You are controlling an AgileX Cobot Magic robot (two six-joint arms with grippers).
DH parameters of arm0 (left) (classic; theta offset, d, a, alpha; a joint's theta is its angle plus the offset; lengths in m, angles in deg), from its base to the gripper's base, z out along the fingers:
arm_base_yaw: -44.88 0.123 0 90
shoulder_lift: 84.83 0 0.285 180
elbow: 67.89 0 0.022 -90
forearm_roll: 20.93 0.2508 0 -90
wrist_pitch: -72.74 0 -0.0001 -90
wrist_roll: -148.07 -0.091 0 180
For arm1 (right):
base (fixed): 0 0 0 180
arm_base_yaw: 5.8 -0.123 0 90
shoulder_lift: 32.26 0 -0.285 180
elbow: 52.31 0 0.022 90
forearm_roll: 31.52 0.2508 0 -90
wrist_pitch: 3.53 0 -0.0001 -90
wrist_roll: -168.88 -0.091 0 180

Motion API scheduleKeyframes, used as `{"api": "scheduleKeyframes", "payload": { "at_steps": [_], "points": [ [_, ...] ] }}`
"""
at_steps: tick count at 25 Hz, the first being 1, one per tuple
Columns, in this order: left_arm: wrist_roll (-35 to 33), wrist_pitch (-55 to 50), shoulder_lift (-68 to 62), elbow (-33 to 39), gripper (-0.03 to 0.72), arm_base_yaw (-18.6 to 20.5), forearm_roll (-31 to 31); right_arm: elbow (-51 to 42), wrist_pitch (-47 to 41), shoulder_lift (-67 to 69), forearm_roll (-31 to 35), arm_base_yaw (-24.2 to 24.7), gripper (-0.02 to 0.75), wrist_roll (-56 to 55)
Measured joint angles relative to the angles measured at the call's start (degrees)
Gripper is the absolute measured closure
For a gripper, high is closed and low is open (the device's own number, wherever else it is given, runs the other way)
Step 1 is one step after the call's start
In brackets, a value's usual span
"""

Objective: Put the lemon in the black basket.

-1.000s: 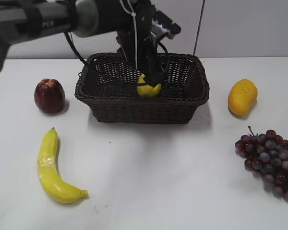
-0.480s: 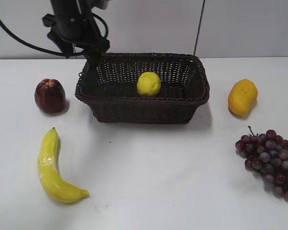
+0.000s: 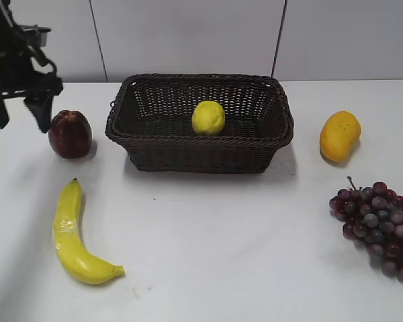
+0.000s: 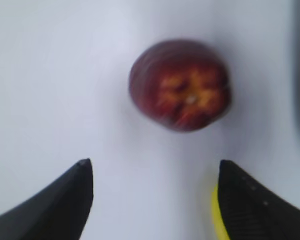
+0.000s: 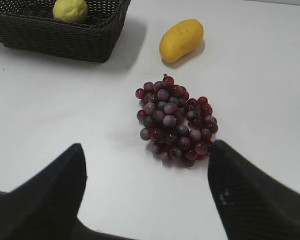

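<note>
Hidden: my left claw (image 3: 19, 111) is cut off by the exterior view's left edge, so only two dark fingers hanging down show there; the right claw (image 5: 147, 192) does not appear in that view at all.
Blur: the left wrist view is soft, and a dark strip at its right edge is too blurred for me to name.
Left claw: spread wide, holding nothing, raised over the table (image 3: 208, 235), with the red apple (image 4: 180, 85) ahead of it between the finger lines.
Right claw: spread wide and empty, the grapes (image 5: 174, 120) just ahead of it, the mango (image 5: 181, 40) beyond them.
Lemon: I see the lemon (image 3: 208, 117) lying inside the black basket (image 3: 201, 157), well off to the right of my left claw and touched by nothing.
Room: bare table lies between the banana (image 3: 77, 238) and the grapes, in front of the basket.
Views: both wrist views show their own fingers; only the exterior shows the whole banana.
</note>
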State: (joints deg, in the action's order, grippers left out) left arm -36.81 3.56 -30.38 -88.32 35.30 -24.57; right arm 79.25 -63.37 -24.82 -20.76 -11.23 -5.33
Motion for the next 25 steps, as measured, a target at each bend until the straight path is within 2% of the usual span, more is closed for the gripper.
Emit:
{"api": "scheduleKeyframes", "payload": {
  "at_steps": [8,14,18,25],
  "points": [
    [0.0,-0.1,20.0,26.0,0.117,4.7,0.4,0.0,0.0,0.0,0.0,0.0,0.166,0.0],
    [0.0,3.0,38.0,43.2,0.118,5.4,0.8,0.0,0.0,0.0,0.0,0.0,0.166,0.0],
    [0.0,5.5,48.8,50.8,0.120,5.4,0.6,0.0,0.0,0.0,0.0,0.0,0.166,0.0],
    [0.0,7.0,63.5,59.7,0.120,5.4,-1.4,0.0,0.0,0.0,0.0,0.0,0.167,0.0]
  ]
}}
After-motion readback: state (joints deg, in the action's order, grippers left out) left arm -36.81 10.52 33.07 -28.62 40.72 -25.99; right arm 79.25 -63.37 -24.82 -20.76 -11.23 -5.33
